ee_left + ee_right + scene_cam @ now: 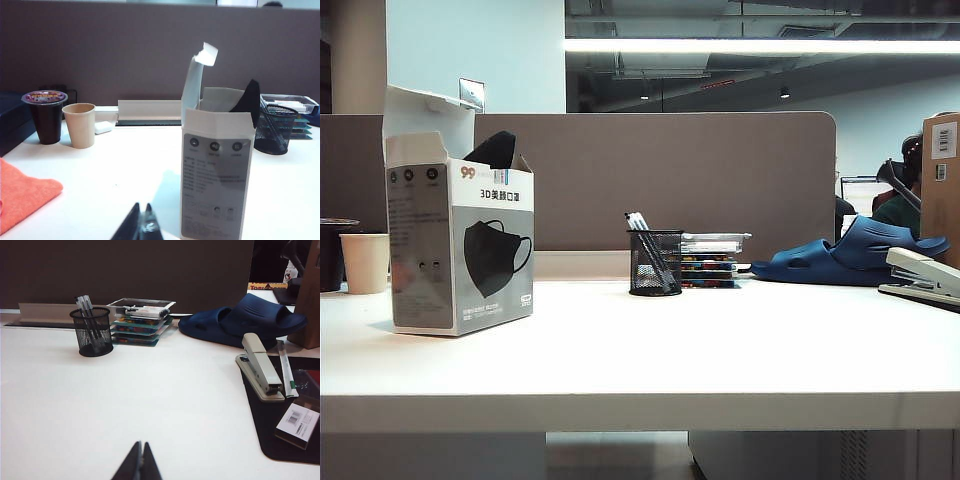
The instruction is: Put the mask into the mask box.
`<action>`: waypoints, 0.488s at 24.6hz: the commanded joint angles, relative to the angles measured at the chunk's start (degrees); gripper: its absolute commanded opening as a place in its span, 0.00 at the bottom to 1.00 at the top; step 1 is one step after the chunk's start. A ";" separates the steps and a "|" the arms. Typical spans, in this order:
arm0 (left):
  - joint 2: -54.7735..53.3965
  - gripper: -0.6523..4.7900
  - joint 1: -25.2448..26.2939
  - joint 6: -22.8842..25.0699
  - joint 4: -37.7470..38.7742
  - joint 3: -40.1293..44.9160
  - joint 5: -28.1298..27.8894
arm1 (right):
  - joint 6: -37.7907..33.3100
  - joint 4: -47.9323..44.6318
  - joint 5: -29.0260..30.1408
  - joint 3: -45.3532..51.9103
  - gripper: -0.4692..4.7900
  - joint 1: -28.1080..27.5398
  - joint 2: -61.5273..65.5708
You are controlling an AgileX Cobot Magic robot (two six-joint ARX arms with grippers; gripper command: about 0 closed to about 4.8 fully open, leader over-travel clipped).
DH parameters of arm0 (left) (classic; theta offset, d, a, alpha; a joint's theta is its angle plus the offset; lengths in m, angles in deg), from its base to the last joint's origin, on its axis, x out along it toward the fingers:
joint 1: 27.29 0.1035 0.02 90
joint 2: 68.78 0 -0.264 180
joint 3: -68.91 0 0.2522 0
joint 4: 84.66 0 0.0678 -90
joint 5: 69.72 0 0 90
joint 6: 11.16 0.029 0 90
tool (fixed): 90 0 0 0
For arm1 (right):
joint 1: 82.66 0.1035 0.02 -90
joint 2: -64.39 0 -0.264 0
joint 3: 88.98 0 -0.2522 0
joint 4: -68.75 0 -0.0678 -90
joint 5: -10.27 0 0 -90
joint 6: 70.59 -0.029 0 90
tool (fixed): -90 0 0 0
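- On the left of the white table (720, 350) stands the mask box (460, 250), top flaps up, with the black mask (495, 148) poking out of its open mouth, one corner above the rim.
- Judged from this, you have the mask mostly in; the step in hand is finishing, not fetching.
- Left gripper (142, 226): pinched together, holding nothing, well above the table just in front of the box's narrow side.
- Right gripper (140, 463): likewise pinched together and empty, over bare table, well apart from the pen cup (91, 332) and the stapler (261, 366).
- Neither gripper shows in the exterior view, so place them by the wrist views.
- If you want the mask seated, approach from above the opening and press the raised corner down gently; the tall carton looks light and may tip or slide, so avoid a sideways shove.
- Keep clear of the tall upright flap (196, 75); catching it could pull the box over.
- Count: one mask, one mask box, one pen cup, one stapler, two blue sandals (850, 255), one stack of trays (140, 322).
- Cups beside the box: two, one pale paper cup (80, 125), one dark cup (46, 116).
- One orange cloth (22, 197) lies at the table's near edge.
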 commanded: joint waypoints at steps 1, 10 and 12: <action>0.02 0.11 -0.07 0.15 -1.97 0.52 -0.20 | -0.02 -3.85 -0.39 0.90 0.08 0.07 -0.02; 0.02 0.11 -0.07 0.42 -4.24 2.16 -0.46 | -0.02 -3.48 -1.38 0.90 0.08 0.04 -0.02; 0.02 0.11 -0.07 0.44 -4.13 2.16 -0.42 | -0.04 -3.19 -1.36 0.87 0.08 0.04 -0.02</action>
